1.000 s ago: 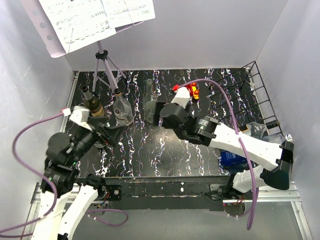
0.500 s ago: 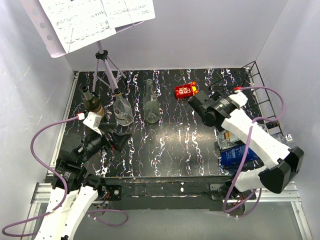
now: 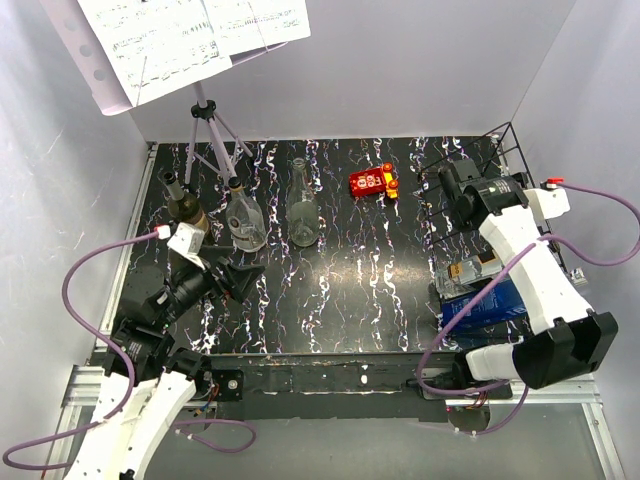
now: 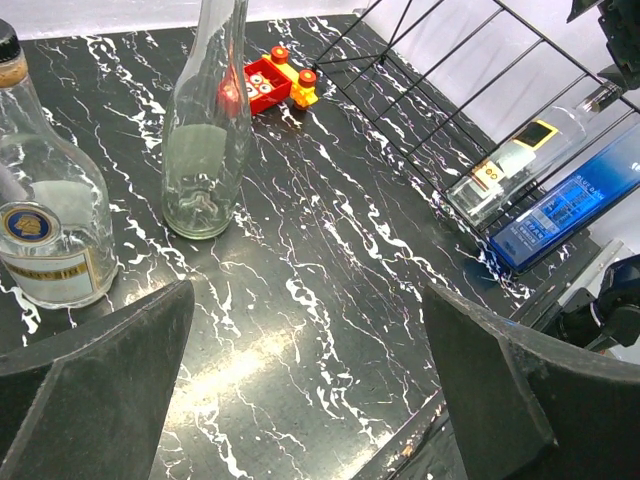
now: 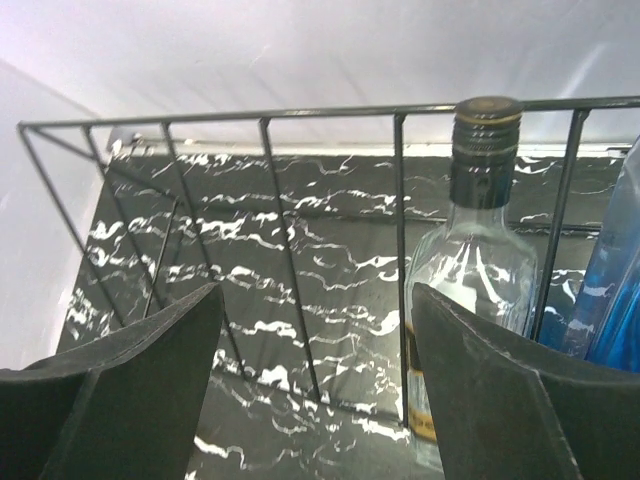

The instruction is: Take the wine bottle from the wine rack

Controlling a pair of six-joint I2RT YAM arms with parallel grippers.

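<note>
The black wire wine rack stands at the table's right edge. A clear bottle with a dark cap and a blue bottle lie in its near end. My right gripper hovers over the rack's far part, open and empty. In the right wrist view the rack's bars run between the open fingers, with the clear bottle at the right finger and the blue bottle beyond. My left gripper is open and empty, at the left. It faces the rack.
Three bottles stand at the back left: a dark one, a round one and a tall clear one. A red toy lies near the rack. A music stand stands at the back left.
My right arm has swung from the table's middle to the right, over the rack. My left arm has come down a little.
</note>
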